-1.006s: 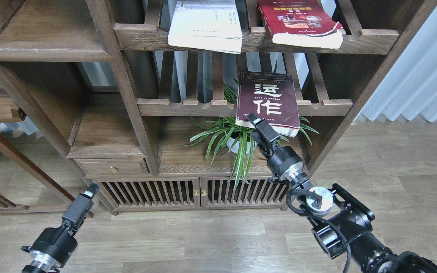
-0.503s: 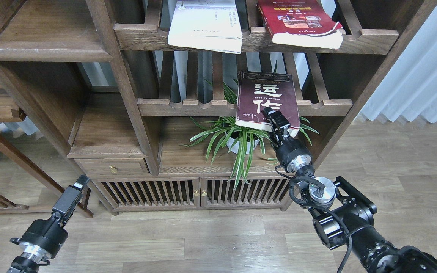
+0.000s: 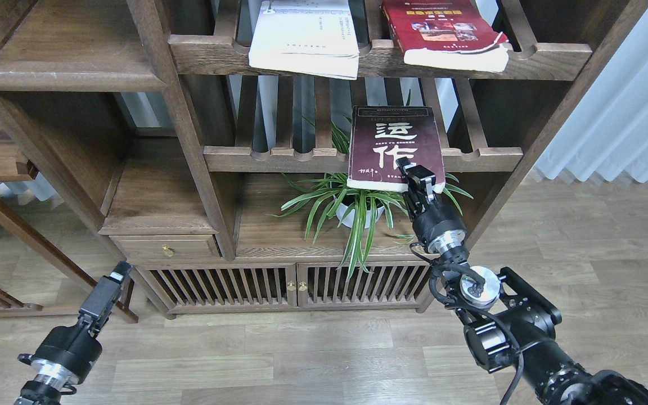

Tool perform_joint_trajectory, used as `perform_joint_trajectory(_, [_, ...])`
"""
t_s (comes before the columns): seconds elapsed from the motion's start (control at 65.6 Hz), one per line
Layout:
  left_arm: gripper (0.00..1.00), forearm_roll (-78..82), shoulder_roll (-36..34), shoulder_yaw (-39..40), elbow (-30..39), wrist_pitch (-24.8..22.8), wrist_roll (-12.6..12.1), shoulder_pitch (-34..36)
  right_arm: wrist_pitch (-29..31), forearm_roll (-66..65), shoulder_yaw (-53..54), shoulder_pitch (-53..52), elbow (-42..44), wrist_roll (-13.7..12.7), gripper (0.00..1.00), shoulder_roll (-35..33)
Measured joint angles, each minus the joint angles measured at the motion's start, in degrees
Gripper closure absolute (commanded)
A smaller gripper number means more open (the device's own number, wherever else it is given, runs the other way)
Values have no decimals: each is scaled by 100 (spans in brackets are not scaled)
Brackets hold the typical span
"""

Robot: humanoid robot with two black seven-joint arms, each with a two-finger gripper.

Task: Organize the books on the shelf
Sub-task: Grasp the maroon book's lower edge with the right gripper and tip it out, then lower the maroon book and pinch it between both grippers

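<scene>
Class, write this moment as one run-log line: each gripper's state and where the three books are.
right gripper: shut on maroon book, front edge overhanging middle slatted shelf | left gripper: low, idle, state unclear | white book, red book: top slatted shelf

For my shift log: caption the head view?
Right claw at the maroon book overhanging a slatted shelf; left claw idle.

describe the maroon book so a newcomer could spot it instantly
Start at the big wooden bookcase and find the middle slatted shelf, above the potted plant. The maroon book overhangs its front rail, with the right end effector at its lower edge. Unlike the white book and red book above, it has large white Chinese characters.
</scene>
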State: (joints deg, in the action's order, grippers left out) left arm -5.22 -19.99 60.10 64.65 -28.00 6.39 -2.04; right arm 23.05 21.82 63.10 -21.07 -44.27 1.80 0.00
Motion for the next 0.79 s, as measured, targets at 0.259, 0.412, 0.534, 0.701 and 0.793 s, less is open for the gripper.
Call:
perform_joint_trajectory(0.259, [0, -31, 4, -28, -161, 0, -78, 0, 199, -15, -192, 966, -1201, -69, 96, 0])
perform_joint_trajectory(0.412, [0, -48, 164, -115, -384, 0, -56, -38, 426, -147, -257, 1541, -1560, -104, 96, -1])
perform_joint_trajectory(0.534, [0, -49, 234, -215, -539, 0, -63, -62, 490, -416, -407, 1972, -1712, -214, 96, 0])
perform_joint_trajectory(0.701, [0, -83, 292, -385, -564, 0, -42, -82, 496, -572, -593, 2336, -1748, -366, 96, 0])
perform_joint_trajectory(0.793, [0, -136, 428, -443, -566, 0, -14, -76, 496, -592, -676, 2468, -1760, -428, 96, 0])
